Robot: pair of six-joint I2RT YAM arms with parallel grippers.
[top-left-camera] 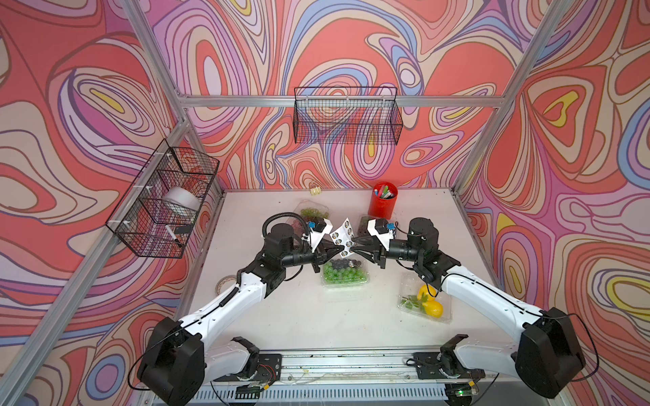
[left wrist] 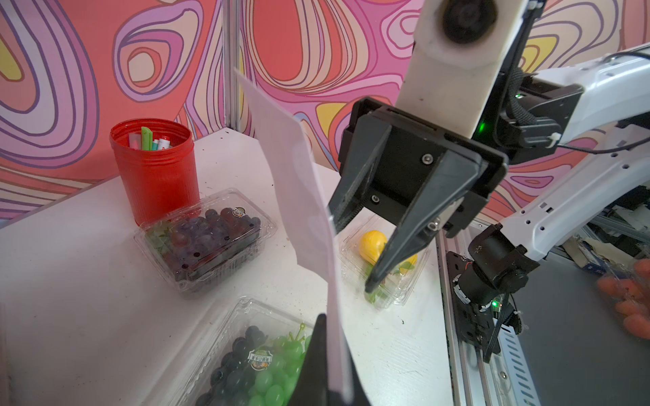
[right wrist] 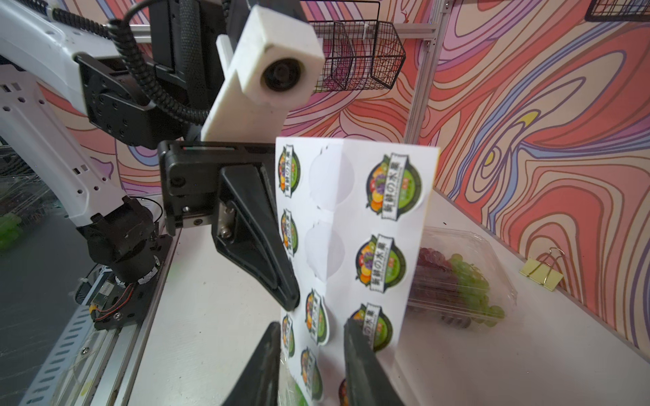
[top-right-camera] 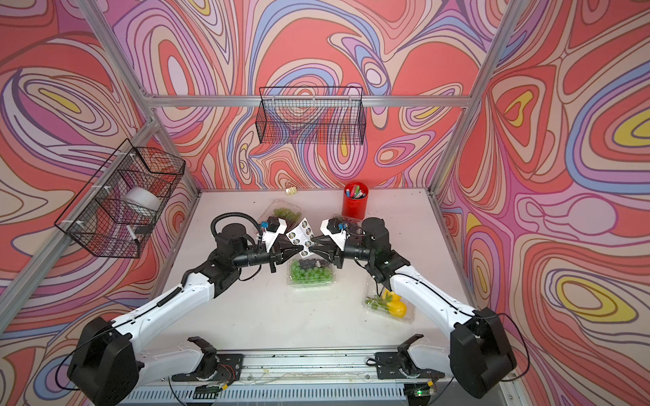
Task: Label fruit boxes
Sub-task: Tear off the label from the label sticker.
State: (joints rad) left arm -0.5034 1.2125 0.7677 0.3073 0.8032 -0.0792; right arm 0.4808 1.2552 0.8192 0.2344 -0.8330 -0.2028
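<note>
Swirly pink walls (top-left-camera: 351,52), white tabletop (top-left-camera: 316,316), and centre-frame the left gripper (top-left-camera: 341,250) is clamping the sticker sheet (right wrist: 351,211) while the right gripper (top-left-camera: 353,246) is hovering, jaws apart, at its edge. Just below, the mixed grape box (top-left-camera: 346,274) and the dark grape box (left wrist: 205,239) are wearing labels; the lemon box (top-left-camera: 425,298) lower right and the green grape box (top-left-camera: 313,212) seemingly aren't. Stickers (right wrist: 381,263) are reading 新鮮の水果.

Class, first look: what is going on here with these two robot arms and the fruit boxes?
The left gripper is shut on a sticker sheet, holding it up above the table. The right gripper has its jaws open either side of the sheet's edge, at a sticker. The green-and-dark grape box and the purple grape box already carry stickers; the lemon box shows none.
</note>
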